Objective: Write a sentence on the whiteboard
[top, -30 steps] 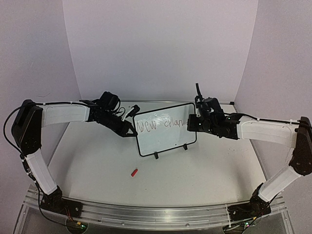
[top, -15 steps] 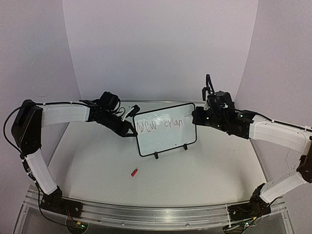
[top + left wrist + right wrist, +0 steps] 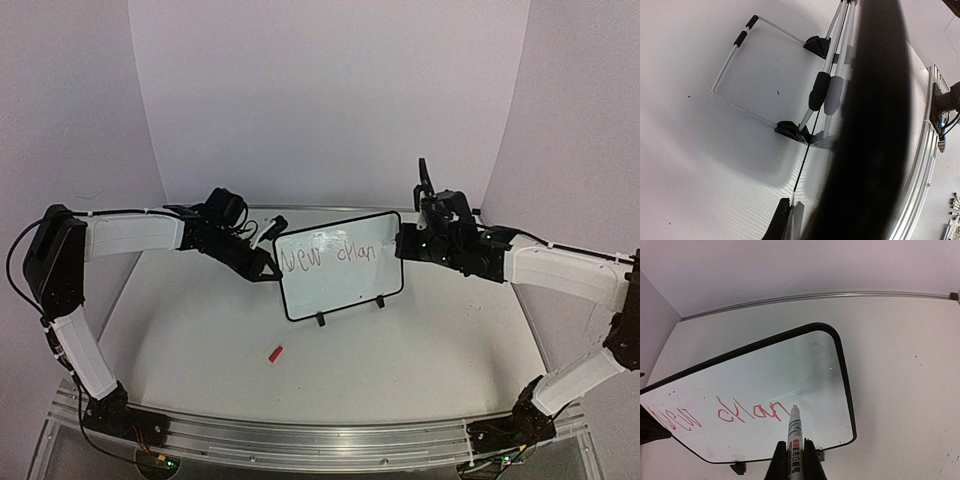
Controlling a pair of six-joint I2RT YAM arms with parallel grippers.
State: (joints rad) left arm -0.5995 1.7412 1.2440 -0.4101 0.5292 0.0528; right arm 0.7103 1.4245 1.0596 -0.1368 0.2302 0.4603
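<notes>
The whiteboard [image 3: 340, 285] stands tilted on two black feet at mid table. It also shows in the right wrist view [image 3: 805, 365]. The sentence [image 3: 330, 256] reads "New chan" on one line, red in the right wrist view [image 3: 747, 412]. My left gripper [image 3: 268, 270] is shut on the board's left edge, which shows edge-on between the fingers in the left wrist view [image 3: 789, 220]. My right gripper [image 3: 405, 247] is shut on a white marker [image 3: 794, 432]. The marker's tip sits just right of the last "n", at or just off the board face.
A small red marker cap [image 3: 276, 353] lies on the table in front of the board. The board's wire stand [image 3: 735, 75] reaches out behind it. White walls close in the back and sides. An aluminium rail [image 3: 320, 440] runs along the near edge.
My right gripper has moved right and slightly up, still at the board's upper right. The left gripper and the board have not moved.
</notes>
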